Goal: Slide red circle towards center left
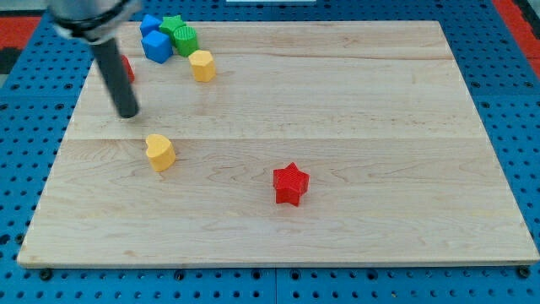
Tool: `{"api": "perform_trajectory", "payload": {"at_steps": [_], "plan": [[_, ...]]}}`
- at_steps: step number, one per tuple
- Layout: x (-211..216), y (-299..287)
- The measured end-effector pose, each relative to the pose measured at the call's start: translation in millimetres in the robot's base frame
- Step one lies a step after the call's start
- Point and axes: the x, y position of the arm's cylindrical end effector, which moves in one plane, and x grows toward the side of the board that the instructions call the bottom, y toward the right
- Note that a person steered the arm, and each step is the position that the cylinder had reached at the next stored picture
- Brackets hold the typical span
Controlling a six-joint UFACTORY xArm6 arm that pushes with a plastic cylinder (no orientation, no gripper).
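The red circle (pixel 127 67) sits near the board's upper left and is mostly hidden behind my rod; only a red sliver shows on the rod's right side. My tip (pixel 127 113) rests on the board just below that block, toward the view's bottom. A yellow heart block (pixel 159 152) lies below and right of my tip. A red star (pixel 291 184) lies near the board's middle, toward the bottom.
At the view's top left stands a cluster: two blue blocks (pixel 156 46), two green blocks (pixel 180 35) and a yellow hexagon-like block (pixel 202 65). The wooden board (pixel 380 101) lies on a blue pegboard; its left edge is close to my rod.
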Motion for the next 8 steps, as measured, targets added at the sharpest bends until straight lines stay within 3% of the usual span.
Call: {"api": "perform_trajectory", "payload": {"at_steps": [1,2,3,4,5,7,8], "plan": [[65.5,14.6],[68.1,78.1],[54.5,58.2],[12.8,19.6],[-17.9,-81.1],[-110.2,-81.1],[-103.4,-29.0]]}}
